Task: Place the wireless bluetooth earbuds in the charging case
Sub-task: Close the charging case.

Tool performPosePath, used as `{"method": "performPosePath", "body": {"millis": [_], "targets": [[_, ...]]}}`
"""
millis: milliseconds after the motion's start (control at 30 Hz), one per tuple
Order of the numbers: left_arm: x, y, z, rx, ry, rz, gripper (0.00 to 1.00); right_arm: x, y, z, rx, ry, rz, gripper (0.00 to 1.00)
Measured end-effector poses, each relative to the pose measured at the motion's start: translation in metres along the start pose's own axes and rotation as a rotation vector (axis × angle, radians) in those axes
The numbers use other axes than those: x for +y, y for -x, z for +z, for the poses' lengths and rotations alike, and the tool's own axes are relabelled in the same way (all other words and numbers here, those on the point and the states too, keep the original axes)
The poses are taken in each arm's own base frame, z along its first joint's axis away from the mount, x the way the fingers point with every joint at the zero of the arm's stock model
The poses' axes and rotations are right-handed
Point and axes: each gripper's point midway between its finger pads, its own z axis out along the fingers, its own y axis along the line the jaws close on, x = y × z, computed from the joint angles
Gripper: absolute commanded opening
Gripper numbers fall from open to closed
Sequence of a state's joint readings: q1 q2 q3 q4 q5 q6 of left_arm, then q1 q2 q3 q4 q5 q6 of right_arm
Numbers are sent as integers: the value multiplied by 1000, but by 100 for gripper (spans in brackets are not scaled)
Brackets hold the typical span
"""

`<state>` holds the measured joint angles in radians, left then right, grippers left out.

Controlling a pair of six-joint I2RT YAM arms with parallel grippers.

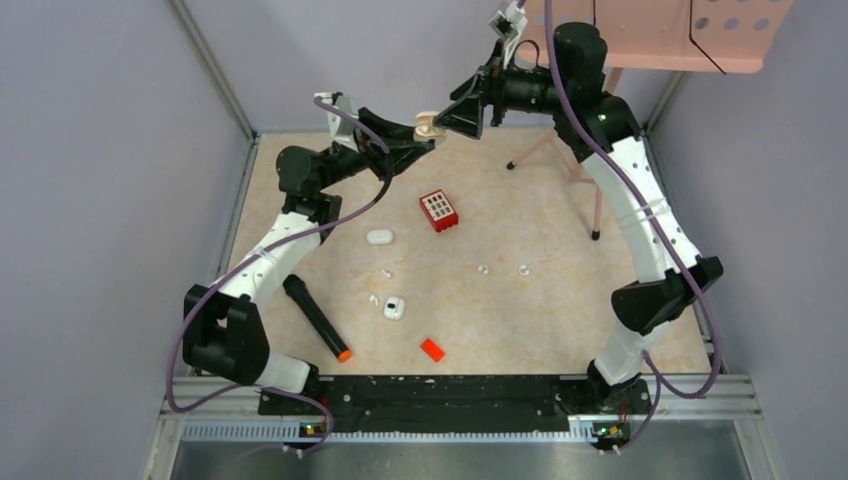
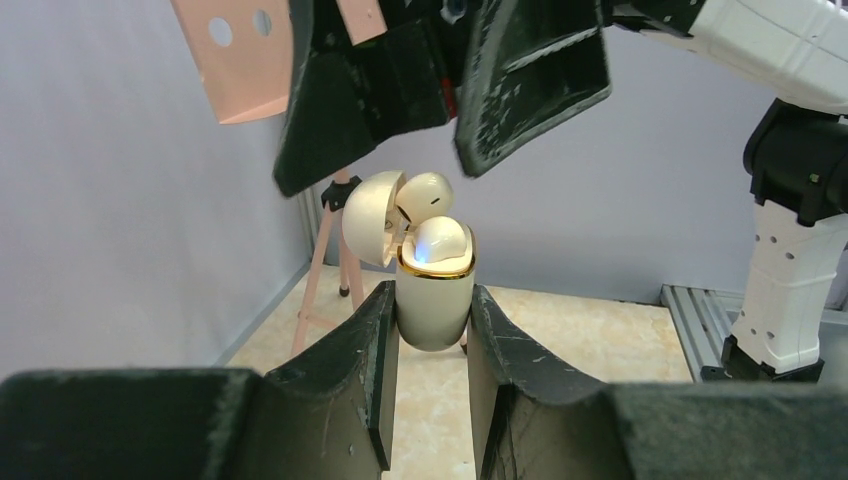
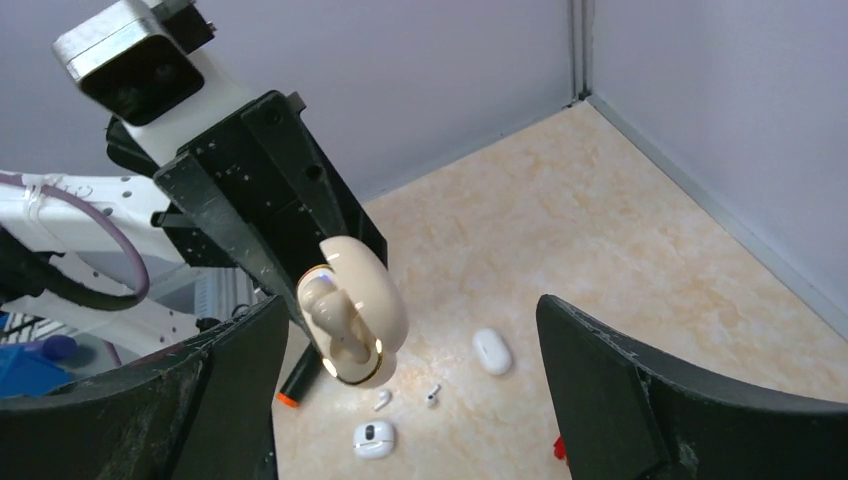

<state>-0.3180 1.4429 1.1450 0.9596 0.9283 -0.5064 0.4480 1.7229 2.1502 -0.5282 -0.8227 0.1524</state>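
Jaws first: your left gripper (image 2: pixel 432 300) is clenched on the cream charging case (image 2: pixel 435 315). It pinches the lower body between both fingers and holds the case upright in the air, well above the table (image 1: pixel 560 310), toward the back wall. Your right gripper (image 3: pixel 408 310) is released. Its two fingers are spread wide with nothing gripped, and it hangs just over the mouth of the case, apart from it in the left wrist view.

At the far right corner you have a pink perforated board (image 1: pixel 700 30) on thin legs. A black marker (image 1: pixel 315 318) with an orange tip lies at the front left, beside your left arm. A red block (image 1: pixel 438 210) with a white gridded face sits mid-table.

On the held case, the lid (image 2: pixel 370 215) is swung back on its hinge, leaving the mouth open. A closed white case (image 1: pixel 379 237) rests just front-left of the red block. A second white case (image 1: pixel 394 308) lies open nearer the front edge. An orange-red chip (image 1: pixel 432 348) lies near that edge, to the right of the open white case.

Four loose white earbuds (image 1: pixel 387 272) are scattered on the table, two close to the open white case and two further right. Two cream earbuds (image 2: pixel 440 242) show in the held case. The near one is seated with a bluish glow on it, and the one behind it stands higher.
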Motion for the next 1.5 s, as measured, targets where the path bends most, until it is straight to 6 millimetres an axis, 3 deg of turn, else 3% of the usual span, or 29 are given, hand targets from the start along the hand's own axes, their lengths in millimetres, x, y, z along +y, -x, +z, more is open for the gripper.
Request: {"method": "performPosePath", "body": {"millis": [233, 1333, 1500], "targets": [[-2, -2, 0, 11, -13, -4, 0, -8, -14, 23, 18, -2, 93, 91], [3, -2, -3, 8, 13, -24, 0, -21, -13, 15, 0, -63, 86, 90], [3, -2, -3, 7, 15, -24, 0, -16, -14, 14, 7, -26, 65, 88]]}}
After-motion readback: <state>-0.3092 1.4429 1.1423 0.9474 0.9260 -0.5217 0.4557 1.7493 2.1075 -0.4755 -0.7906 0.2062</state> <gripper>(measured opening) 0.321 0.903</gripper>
